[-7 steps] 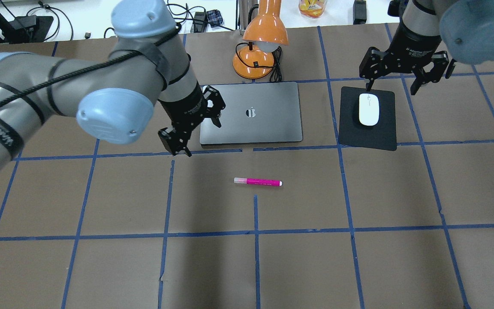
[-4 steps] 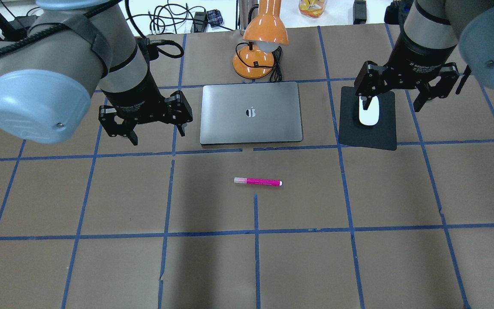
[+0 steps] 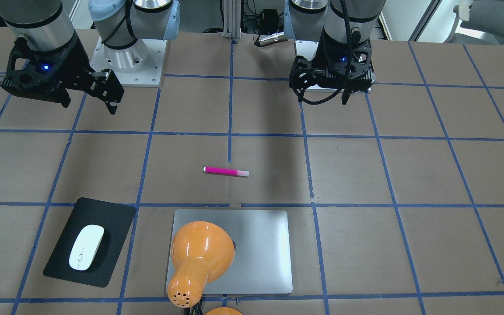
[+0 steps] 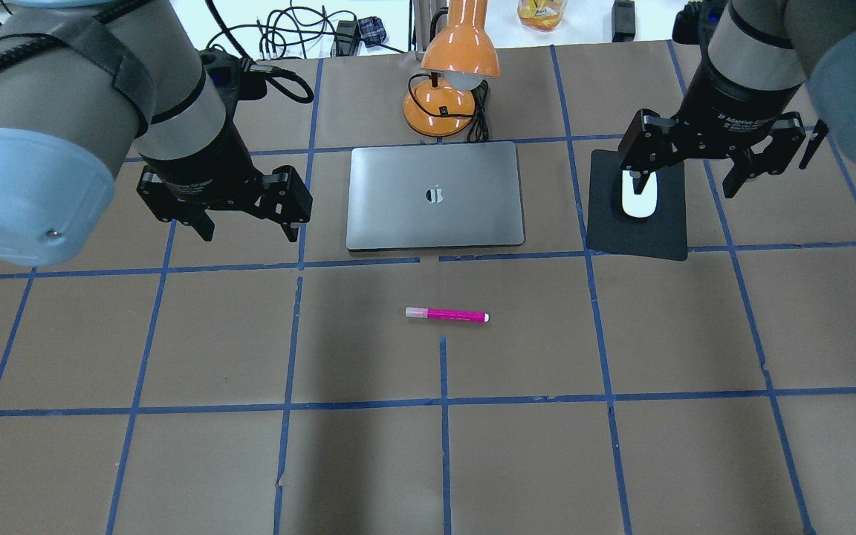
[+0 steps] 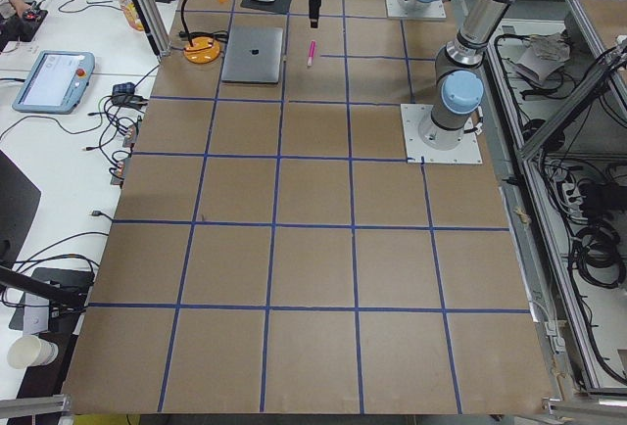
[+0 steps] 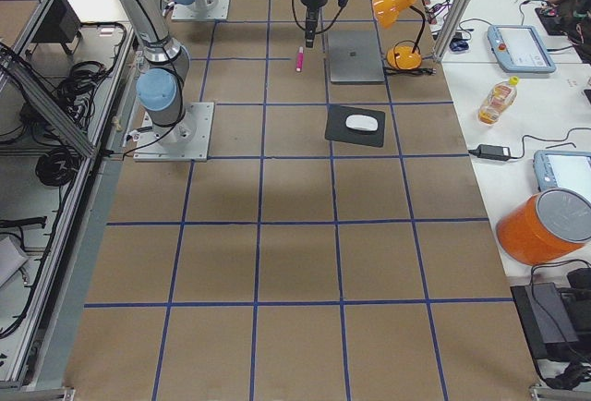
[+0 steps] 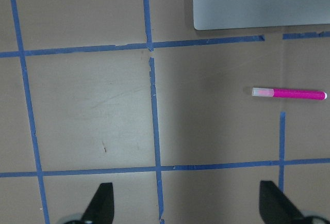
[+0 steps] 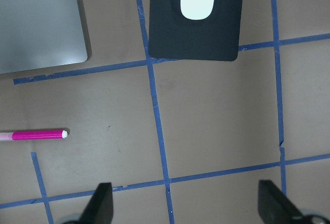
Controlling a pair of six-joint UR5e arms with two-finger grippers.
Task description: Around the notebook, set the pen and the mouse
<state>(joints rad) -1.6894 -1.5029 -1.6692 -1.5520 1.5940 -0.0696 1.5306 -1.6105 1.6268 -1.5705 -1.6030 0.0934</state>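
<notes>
We've got left gripper and right gripper both wide, holding nothing. Pen lies near notebook; mouse on black mat.

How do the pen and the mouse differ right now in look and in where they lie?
The pen is a slim magenta stick with a paler cap end; the mouse is a broad white oval. The pen lies on the bare table, the mouse on a black mat. The pen is on the robot's side of the notebook, the mouse to the robot's right of it. Both lie flat, ungripped, apart from the notebook.
</notes>
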